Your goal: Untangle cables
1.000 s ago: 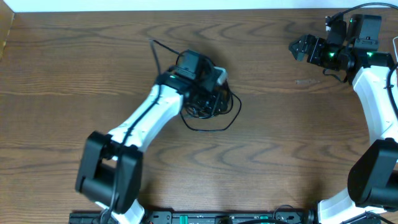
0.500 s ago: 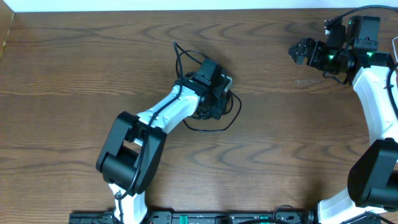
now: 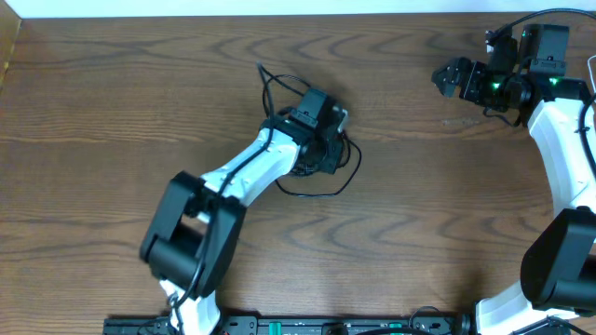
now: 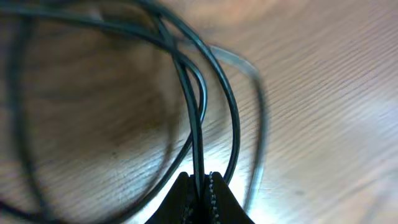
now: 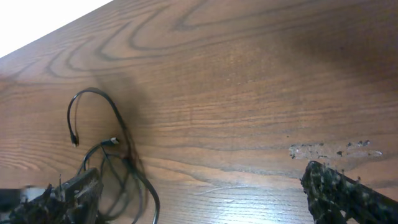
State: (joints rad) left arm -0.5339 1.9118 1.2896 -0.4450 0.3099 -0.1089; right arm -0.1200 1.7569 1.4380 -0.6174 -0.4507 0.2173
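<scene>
Left gripper: clamped on one strand of black cable. Right gripper: jaws wide apart, empty, well apart from cable, over wooden table.

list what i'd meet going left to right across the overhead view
left arm's black joint → left hand, shut on the black cable → right hand, open → right arm's white link

Overhead faces straight down; left wrist sits close over the cables, which right wrist views from afar.
</scene>
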